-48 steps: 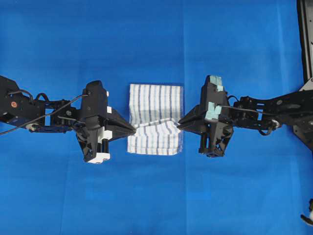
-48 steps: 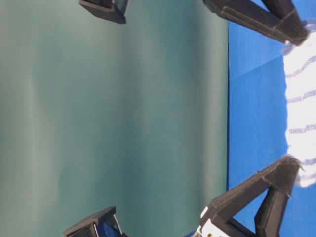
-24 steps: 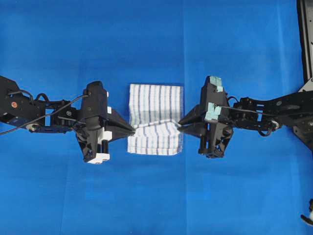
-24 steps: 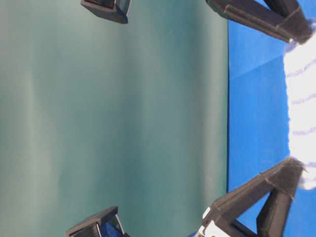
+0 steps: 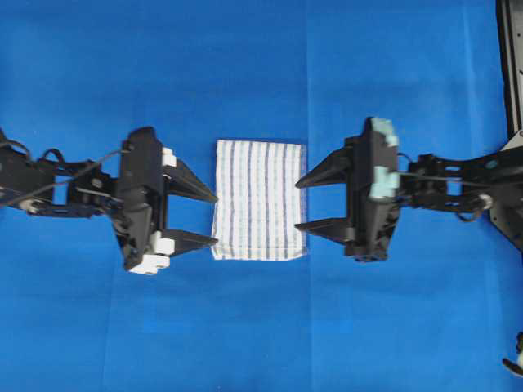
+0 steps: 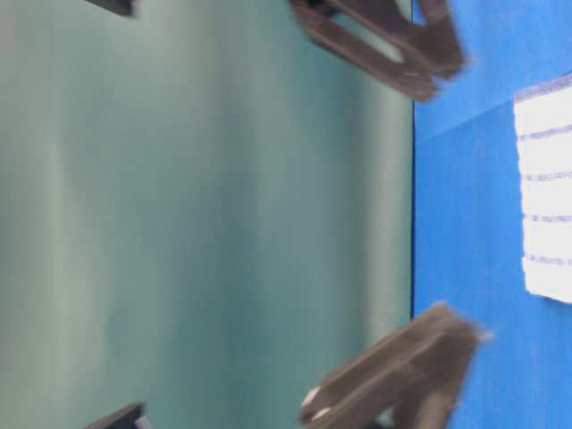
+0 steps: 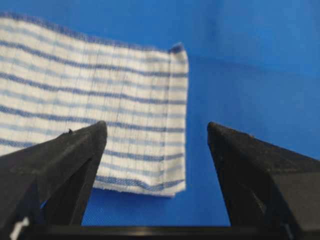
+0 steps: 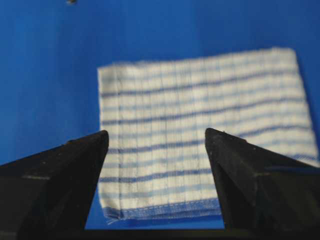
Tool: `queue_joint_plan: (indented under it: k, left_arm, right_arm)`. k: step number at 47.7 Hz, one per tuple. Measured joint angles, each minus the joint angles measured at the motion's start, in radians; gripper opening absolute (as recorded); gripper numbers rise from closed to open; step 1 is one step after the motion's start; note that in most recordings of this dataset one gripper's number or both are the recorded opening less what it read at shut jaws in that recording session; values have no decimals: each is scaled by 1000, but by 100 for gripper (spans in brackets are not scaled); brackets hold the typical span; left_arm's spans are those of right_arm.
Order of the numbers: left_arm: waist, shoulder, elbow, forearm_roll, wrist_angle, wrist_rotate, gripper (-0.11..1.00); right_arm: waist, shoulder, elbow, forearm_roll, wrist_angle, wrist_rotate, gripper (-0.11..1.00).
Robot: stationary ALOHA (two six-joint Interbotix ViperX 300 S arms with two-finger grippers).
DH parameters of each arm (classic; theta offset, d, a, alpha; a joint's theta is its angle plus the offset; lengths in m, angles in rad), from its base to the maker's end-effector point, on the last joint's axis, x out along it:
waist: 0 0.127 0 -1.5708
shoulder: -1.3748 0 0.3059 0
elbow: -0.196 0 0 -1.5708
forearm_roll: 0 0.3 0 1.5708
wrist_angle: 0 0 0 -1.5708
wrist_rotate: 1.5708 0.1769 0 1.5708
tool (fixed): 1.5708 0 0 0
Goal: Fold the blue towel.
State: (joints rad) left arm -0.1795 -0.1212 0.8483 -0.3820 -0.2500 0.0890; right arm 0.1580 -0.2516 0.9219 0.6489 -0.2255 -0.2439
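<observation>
One blue towel (image 5: 260,200) lay on the desk (image 5: 261,73), a single folded rectangle of white cloth with blue stripes; how many layers it had could not be told. One blue covering was spread over the desk. Two robot arms were in view, one from each side. They carried two grippers, the left gripper (image 5: 194,216) and the right gripper (image 5: 320,202). Each gripper had two black fingers, four fingers in all, and the jaws of both stood apart with nothing between them. One dark frame (image 5: 511,65) showed at the right edge of the overhead view.
</observation>
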Motion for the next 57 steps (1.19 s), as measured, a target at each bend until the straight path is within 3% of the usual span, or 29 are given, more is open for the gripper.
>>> queue_joint_plan:
  k: [14,30,44,57]
  left_arm:
    - [2,-198,75,0,38,72,74]
    - [3,-405,230,0,-6,91,74]
    - [8,-623,357,0,-14,132,74]
    - [17,-758,466,0,-15,133,74]
  right_arm:
    - [-38,-299,100,-2,54,-124,82]
    - [-100,-604,170,-3,212,-238,82]
    - [-163,-785,276,-49,268,-250,82]
    - [-187,-836,357,-72,272,-252,82]
